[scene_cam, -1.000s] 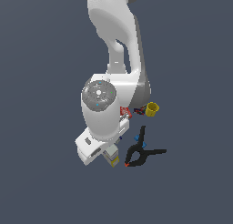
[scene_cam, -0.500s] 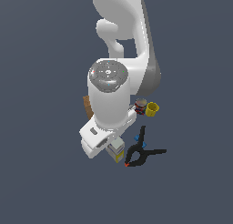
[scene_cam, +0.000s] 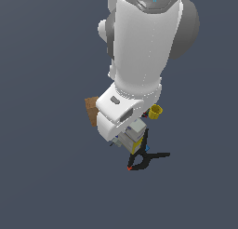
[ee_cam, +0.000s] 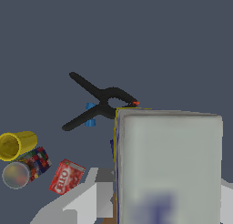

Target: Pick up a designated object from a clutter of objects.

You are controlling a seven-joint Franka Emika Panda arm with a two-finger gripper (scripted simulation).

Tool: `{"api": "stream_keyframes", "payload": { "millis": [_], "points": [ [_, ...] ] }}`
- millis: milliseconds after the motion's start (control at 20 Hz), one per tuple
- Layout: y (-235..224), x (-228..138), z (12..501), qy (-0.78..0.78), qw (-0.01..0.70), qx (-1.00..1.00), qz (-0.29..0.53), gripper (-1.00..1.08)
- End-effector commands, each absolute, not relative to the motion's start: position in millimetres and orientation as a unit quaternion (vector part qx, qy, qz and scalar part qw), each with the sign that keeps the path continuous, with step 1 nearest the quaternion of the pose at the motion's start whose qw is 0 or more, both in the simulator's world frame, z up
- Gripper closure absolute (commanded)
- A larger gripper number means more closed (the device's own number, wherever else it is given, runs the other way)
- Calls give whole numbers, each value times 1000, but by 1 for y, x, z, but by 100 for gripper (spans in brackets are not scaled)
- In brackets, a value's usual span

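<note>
Arm risen toward the camera since earlier — tool clamped on white-yellow carton, black clamp beyond.

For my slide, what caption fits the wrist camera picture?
White carton fills the wrist view between the gripper fingers, with a black clamp, yellow mug, printed can and red box beyond.

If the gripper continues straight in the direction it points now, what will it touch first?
That can't be told: in the wrist view the white carton, already held between the fingers, hides the space directly ahead of the gripper. The black clamp lies just beyond it.
</note>
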State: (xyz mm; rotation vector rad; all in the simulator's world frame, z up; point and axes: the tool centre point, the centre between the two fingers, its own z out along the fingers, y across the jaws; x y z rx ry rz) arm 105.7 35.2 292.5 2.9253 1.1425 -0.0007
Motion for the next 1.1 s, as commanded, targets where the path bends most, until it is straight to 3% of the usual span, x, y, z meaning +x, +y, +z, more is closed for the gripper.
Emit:
{"api": "stream_keyframes", "payload": {
  "millis": [0, 500, 1050],
  "points": [
    [49, 100, 320, 364, 1, 931, 0, 108],
    [96, 84, 414, 364, 0, 932, 0, 108],
    [115, 80, 452, 363, 0, 932, 0, 108]
  ]
}}
